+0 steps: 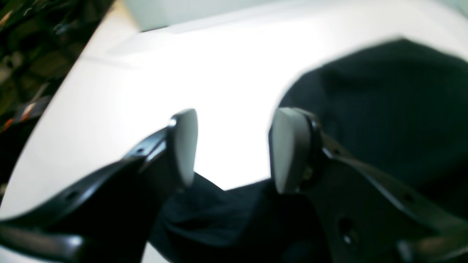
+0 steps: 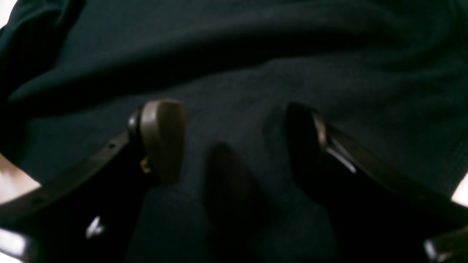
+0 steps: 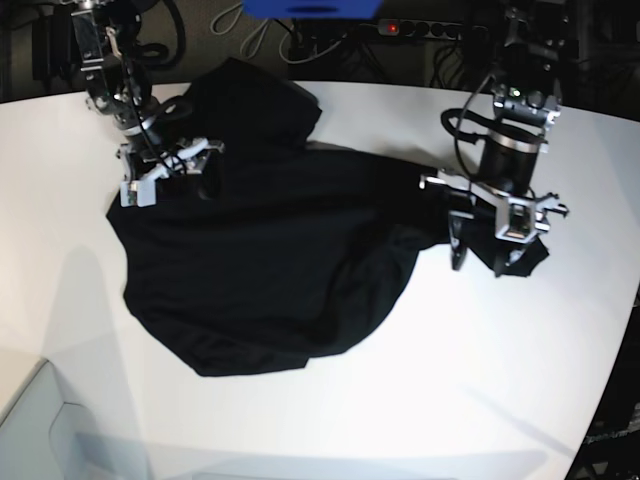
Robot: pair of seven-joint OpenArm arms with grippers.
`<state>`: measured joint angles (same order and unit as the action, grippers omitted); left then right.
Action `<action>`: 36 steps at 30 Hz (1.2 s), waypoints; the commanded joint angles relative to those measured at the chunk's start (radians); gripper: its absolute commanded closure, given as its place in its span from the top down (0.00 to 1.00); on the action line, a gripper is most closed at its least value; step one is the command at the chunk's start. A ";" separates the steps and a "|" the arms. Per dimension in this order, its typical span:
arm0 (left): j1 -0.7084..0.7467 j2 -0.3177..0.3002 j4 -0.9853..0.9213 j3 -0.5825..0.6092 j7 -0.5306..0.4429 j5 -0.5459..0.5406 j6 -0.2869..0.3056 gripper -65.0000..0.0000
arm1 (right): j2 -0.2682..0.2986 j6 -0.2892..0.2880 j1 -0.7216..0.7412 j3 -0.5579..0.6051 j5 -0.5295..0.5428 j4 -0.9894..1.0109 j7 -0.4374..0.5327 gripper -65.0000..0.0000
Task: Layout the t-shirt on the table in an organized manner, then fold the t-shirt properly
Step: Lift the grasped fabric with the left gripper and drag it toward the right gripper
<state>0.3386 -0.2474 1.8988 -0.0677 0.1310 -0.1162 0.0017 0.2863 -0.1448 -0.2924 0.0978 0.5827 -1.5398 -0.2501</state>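
1. T-shirt (image 3: pixel 270 250): black, spread in a rumpled mass across the middle of the white table (image 3: pixel 450 400), one lobe reaching the far edge, one narrow end trailing toward the left arm.
2. Surroundings: cables and a power strip (image 3: pixel 420 27) beyond the far edge; a pale block (image 3: pixel 40 430) at the near corner.
3. Left gripper (image 1: pixel 234 149): jaws parted, nothing clasped; pads (image 1: pixel 184 146) frame bare table, cloth lying below and to one side.
4. Right gripper (image 2: pixel 234 142): jaws spread wide, released, directly over dark fabric.
5. View differences: the base view alone shows the shirt's whole outline; the right wrist view shows almost only cloth.
6. Open room: broad bare tabletop along the near side and curved edge.
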 commanded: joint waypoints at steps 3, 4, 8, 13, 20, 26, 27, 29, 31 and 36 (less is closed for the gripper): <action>-0.063 0.061 -0.078 -0.011 -0.023 0.011 -0.004 0.50 | 0.004 -0.008 0.003 0.000 0.007 -0.012 0.016 0.67; -0.082 0.067 -0.123 -0.001 -0.023 0.013 -0.004 0.50 | 0.003 -0.008 0.003 0.000 0.007 -0.012 0.016 0.67; -0.117 0.064 -0.273 0.067 -0.020 0.013 -0.004 0.49 | 0.003 -0.008 0.000 0.000 0.007 -0.012 0.015 0.67; -0.126 0.058 -0.265 0.115 0.207 0.013 -0.002 0.49 | 0.003 -0.008 0.005 -0.002 0.007 -0.012 0.015 0.67; -0.098 -0.073 -0.066 0.263 0.536 0.002 -0.001 0.49 | 0.003 -0.008 0.006 -0.003 0.007 -0.012 0.015 0.67; -0.013 -0.099 0.103 0.276 0.543 0.002 -0.001 0.49 | 0.003 -0.008 0.011 -0.002 0.007 -0.012 0.018 0.67; -0.003 -0.099 0.106 0.276 0.545 0.002 -0.001 0.49 | 0.003 -0.008 0.020 -0.002 0.007 -0.012 0.016 0.67; 0.006 -0.097 0.106 0.276 0.539 0.002 -0.001 0.49 | 0.003 -0.008 0.025 -0.002 0.007 -0.011 0.015 0.67; 0.000 -0.089 0.103 0.263 0.536 0.002 -0.002 0.49 | 0.003 -0.008 0.025 -0.002 0.007 -0.011 0.015 0.67; -0.080 0.000 0.074 0.144 0.534 0.002 -0.006 0.49 | 0.003 -0.008 0.026 -0.002 0.007 -0.008 0.015 0.67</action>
<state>0.2642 -0.2432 1.9564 0.0708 0.6811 -0.1089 -0.0048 0.2825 -0.1448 -0.2745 0.0994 0.5827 -1.5356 -0.2600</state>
